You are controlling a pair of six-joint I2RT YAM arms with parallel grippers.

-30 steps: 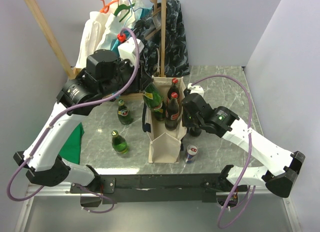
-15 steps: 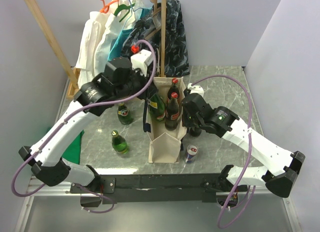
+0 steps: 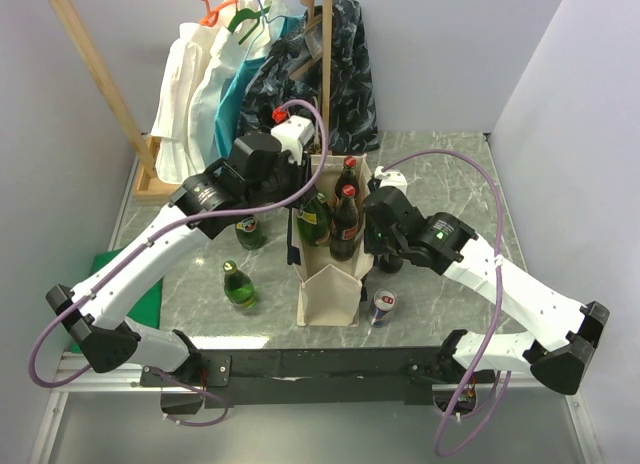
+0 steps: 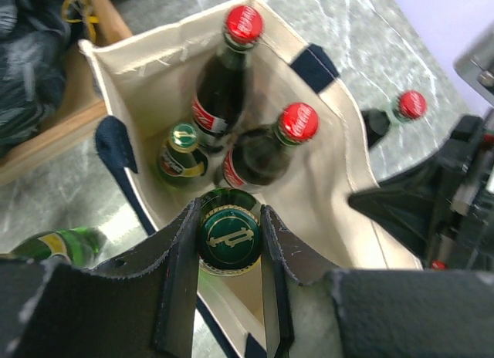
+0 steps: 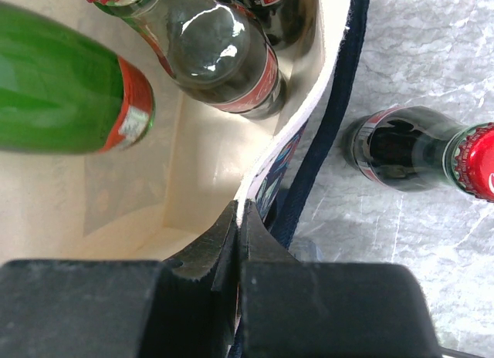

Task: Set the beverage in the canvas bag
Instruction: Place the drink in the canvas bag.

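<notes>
The canvas bag [image 3: 330,284] stands open in the middle of the table, cream with navy trim. My left gripper [image 4: 229,233] is shut on the green-capped neck of a green beverage bottle [image 4: 229,228], which hangs upright inside the bag's mouth [image 3: 315,216]. Two red-capped cola bottles [image 4: 231,72] and a smaller green bottle [image 4: 181,153] stand in the bag. My right gripper [image 5: 239,219] is shut on the bag's right rim [image 5: 305,134], pinching the fabric.
Two green bottles [image 3: 249,229] [image 3: 238,286] stand left of the bag. A cola bottle [image 5: 409,150] and a can [image 3: 383,306] stand to its right. A wooden rack with hanging fabrics [image 3: 260,64] rises behind. A green cloth [image 3: 150,294] lies at the left edge.
My left arm has moved down, bringing the green bottle from a tilt over the bag's left edge to upright inside the bag. The right arm has not moved.
</notes>
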